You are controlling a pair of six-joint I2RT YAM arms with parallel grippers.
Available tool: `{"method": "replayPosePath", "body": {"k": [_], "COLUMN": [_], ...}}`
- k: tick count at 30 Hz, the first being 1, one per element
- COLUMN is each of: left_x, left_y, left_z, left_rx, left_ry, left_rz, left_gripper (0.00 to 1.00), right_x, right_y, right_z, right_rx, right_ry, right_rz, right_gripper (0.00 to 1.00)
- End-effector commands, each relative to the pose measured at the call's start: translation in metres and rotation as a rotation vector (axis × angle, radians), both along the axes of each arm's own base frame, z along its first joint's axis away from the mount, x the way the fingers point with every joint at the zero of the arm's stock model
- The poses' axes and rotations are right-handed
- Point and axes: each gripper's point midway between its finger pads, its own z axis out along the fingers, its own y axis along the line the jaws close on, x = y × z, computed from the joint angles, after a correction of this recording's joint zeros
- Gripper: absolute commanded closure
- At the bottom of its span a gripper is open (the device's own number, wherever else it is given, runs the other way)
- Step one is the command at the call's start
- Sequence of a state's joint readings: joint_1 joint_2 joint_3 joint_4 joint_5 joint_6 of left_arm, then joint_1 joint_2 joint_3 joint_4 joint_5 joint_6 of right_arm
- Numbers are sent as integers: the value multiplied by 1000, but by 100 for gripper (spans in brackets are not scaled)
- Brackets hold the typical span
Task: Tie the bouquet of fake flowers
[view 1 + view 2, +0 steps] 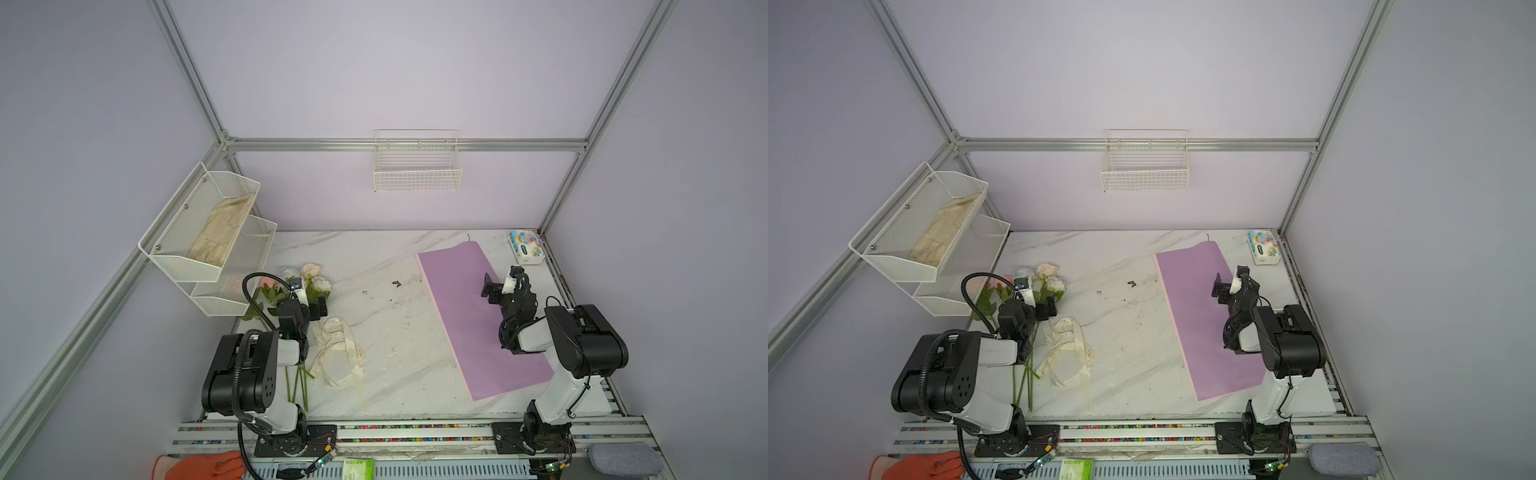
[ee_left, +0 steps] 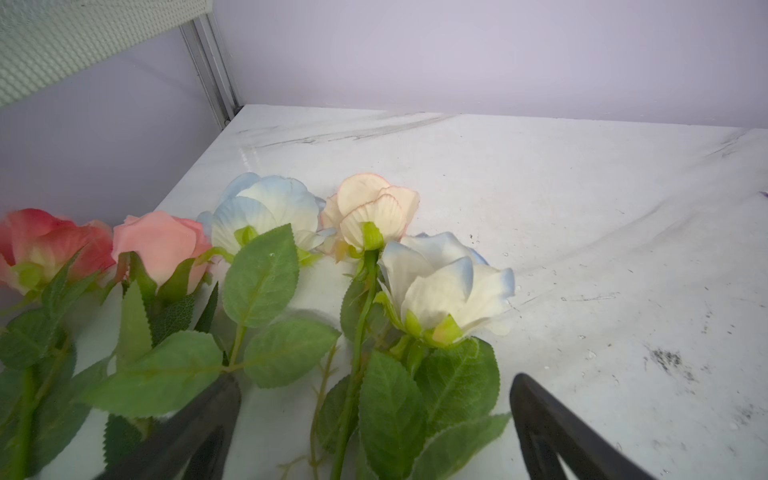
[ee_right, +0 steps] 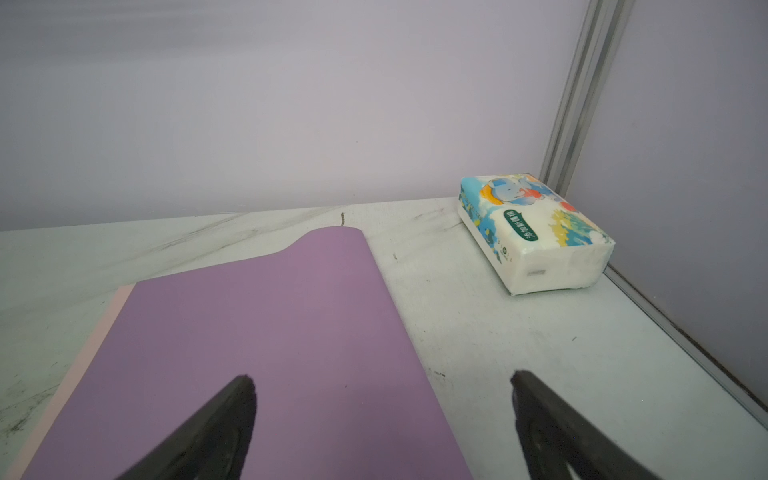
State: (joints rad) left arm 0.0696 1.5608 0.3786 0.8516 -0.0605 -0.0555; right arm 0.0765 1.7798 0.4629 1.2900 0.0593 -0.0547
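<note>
Counter (image 1: 374, 257): white marble, seen whole in both top views.

Paper (image 1: 465, 316): lilac sheet lying flat at 3 o'clock, long side running 12 to 6.

Right end effector (image 3: 382, 377): spread wide, nothing between the fingers. In the right wrist view one finger is over the paper and the other over bare counter, so it straddles the sheet's edge. Contact with the sheet: cannot tell.

Flowers (image 2: 440, 286): lying loose on the counter at 9 o'clock, heads toward 12, stems toward 6.

Left end effector (image 2: 376, 382): spread wide over the leaves just below the heads, pinching nothing. One leaf overlaps a fingertip; whether they touch, cannot tell.

Ribbon (image 1: 336, 353): cream, in loose loops at 7 o'clock, just beside the stems on their 3 o'clock side.

Tissue pack (image 3: 536, 232): at the 1 o'clock corner, apart from the paper.

View differences: the left wrist view shows five heads (two pink, two white-blue, one cream), which the left arm partly covers in the top views. Only the top views show the ribbon and the stem ends emerging from under that arm. Only the right wrist view shows the tissue pack's print clearly.
</note>
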Motion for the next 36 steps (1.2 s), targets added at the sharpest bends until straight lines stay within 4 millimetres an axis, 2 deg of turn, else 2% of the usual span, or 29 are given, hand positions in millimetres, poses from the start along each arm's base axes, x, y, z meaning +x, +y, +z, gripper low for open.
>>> {"method": "replayPosePath", "body": {"k": [1,18,23,33,36], "left_x": [5,4,5,-6,-10], "left_y": [0,0,-9,-18,-25], "left_z": [18,18,18,29,39], "left_rx": [26,26,31,45,56], "left_ry": [-64,-65,-66,-127,-141], "left_rz": [-4,-4,-62,-106,-130], "left_gripper": [0,0,0,0,0], "right_x": [2,2,1,0,-2], "right_y": [0,-1,-1,-2,-1], "right_z": [12,11,11,12,25], "right_rx": [-10,-6,-9,-11,-14], "right_ry": [-47,-43,-45,-48,-65], "right_rz": [5,0,1,-5,-1], "right_gripper": [3,3,3,3,2]}}
